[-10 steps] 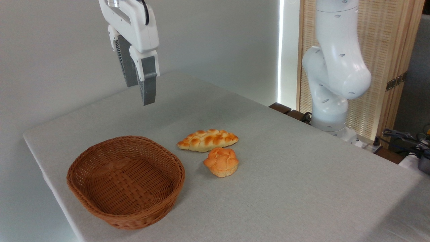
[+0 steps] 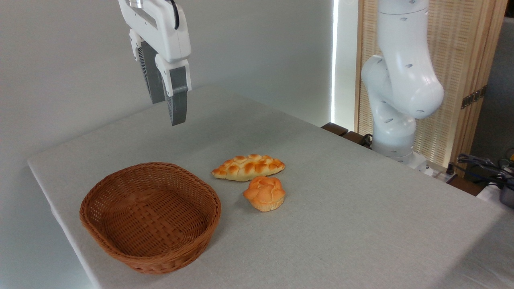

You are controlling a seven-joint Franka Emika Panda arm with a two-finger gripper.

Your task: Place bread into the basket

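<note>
Bread (image 2: 264, 193), the small knotted bun lying on the table (image 2: 361, 224) between loaf (image 2: 248, 167) and basket (image 2: 150, 216), looks light and squashable, best pinched gently across its paler base by the empty gripper (image 2: 168, 110), whose opening I cannot tell.

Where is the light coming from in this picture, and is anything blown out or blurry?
In the camera view, a bright blown-out strip of daylight glares beside the wooden screen; the basket, round bun and gripper look sharp, casting only soft shadows on the table.
</note>
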